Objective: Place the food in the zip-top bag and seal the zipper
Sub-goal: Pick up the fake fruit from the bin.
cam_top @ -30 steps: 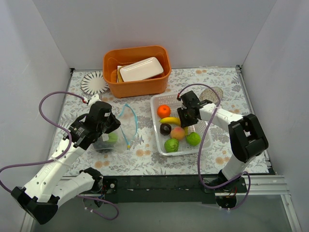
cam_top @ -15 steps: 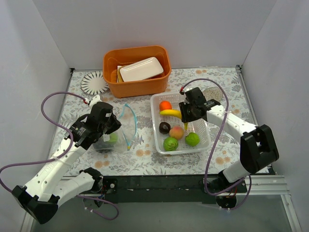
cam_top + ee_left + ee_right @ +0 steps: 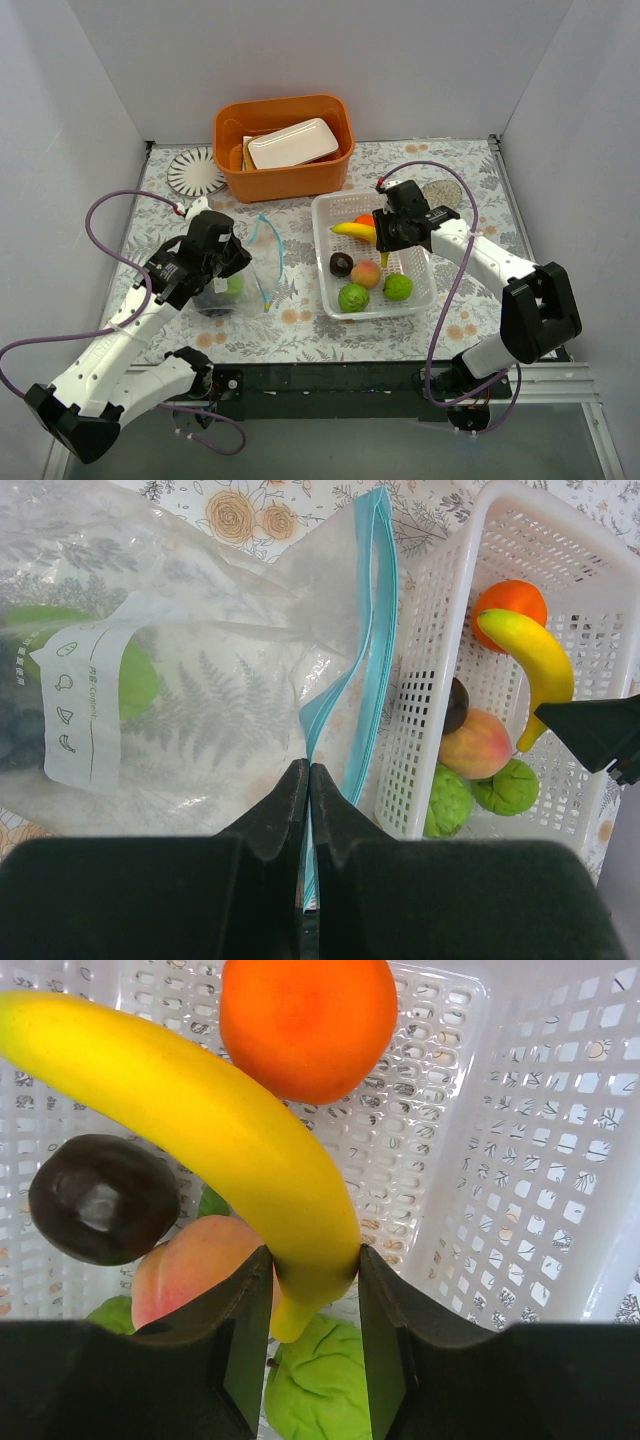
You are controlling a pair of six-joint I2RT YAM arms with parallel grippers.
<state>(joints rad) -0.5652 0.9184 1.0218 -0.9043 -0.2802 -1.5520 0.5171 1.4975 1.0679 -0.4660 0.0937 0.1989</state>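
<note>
The clear zip-top bag [image 3: 240, 285] lies left of centre with its mouth held open. My left gripper [image 3: 240, 262] is shut on the teal zipper strip [image 3: 375, 630] at the bag's mouth [image 3: 200, 700]. A green fruit [image 3: 130, 675] and black grapes [image 3: 15, 730] lie inside the bag. My right gripper [image 3: 383, 243] is shut on the yellow banana [image 3: 352, 229], held above the white basket [image 3: 425, 285]; the pads [image 3: 245, 1310] grip it near its stem end [image 3: 200, 1110]. The orange [image 3: 305, 1020], plum [image 3: 100, 1200], peach [image 3: 190, 1260] and two limes [image 3: 353, 297] [image 3: 398, 287] stay in the basket.
An orange bin [image 3: 285, 175] with a white dish [image 3: 293, 143] stands at the back. A round ribbed coaster [image 3: 195, 172] lies at the back left and a round patterned one [image 3: 440, 192] is to the right of the basket's back corner. White walls close in on three sides.
My right gripper has lifted the banana out of the basket and carried it a little toward the back. The left gripper and the bag have stayed put.
</note>
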